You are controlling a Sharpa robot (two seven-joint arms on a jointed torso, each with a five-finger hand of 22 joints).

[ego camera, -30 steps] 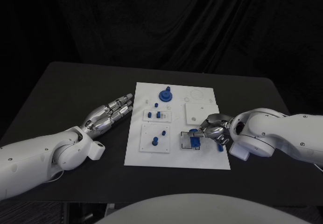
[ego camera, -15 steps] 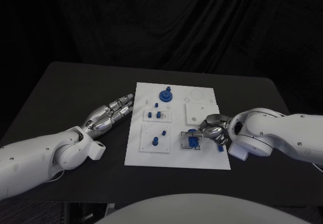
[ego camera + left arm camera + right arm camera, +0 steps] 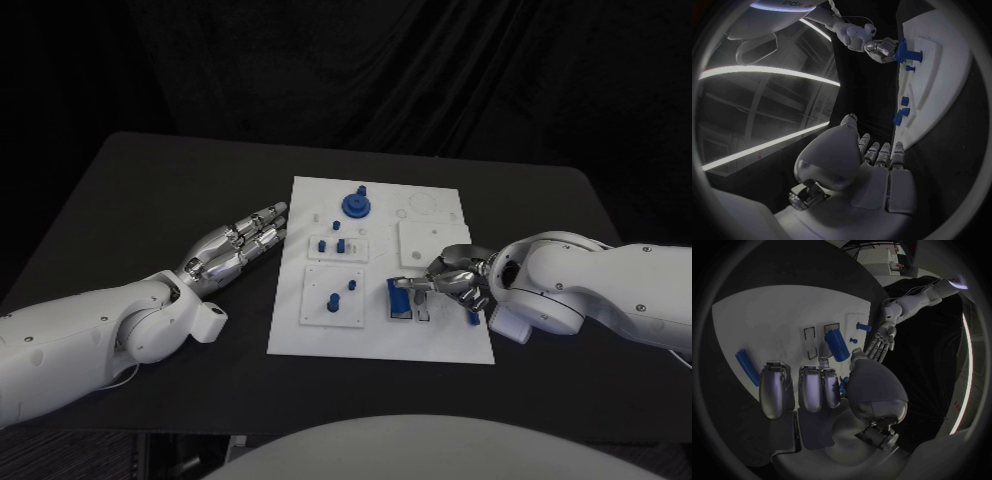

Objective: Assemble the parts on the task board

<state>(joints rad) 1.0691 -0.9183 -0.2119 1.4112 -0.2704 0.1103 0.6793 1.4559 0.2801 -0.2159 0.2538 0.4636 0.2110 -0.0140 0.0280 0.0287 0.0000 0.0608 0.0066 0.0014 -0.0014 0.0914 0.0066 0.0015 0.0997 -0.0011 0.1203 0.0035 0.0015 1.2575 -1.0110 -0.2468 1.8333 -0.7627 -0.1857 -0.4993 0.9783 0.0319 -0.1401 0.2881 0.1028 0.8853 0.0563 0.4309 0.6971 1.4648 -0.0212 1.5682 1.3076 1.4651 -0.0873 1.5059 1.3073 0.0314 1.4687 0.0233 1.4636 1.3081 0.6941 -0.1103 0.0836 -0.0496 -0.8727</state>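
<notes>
My right hand (image 3: pixel 450 277), at centre right of the head view, has let the blue cylinder (image 3: pixel 397 301) tip since a second ago: then it stood more upright between my fingertips over the marked rectangle, and now it lies flat on the task board (image 3: pixel 378 340), its long side running up and down the frame. My fingers sit just beside its upper end; whether they touch it or have released it, I cannot tell. In the right wrist view the cylinder (image 3: pixel 836 345) rests over one of two outlined rectangles, one fingertip (image 3: pixel 824 351) close against it.

A second blue cylinder (image 3: pixel 472 317) lies at the board's right edge, under my wrist.

My left hand (image 3: pixel 238 243), at centre left, has not moved: released, flat, fingers together and stretched toward the board's left edge, held above the black surface (image 3: pixel 144 190).

Farther up the board, a blue round part with a peg (image 3: pixel 353 205) stands near the top, with small blue pieces (image 3: pixel 333 245) below it and more (image 3: pixel 340 296) on the lower left square plate.
</notes>
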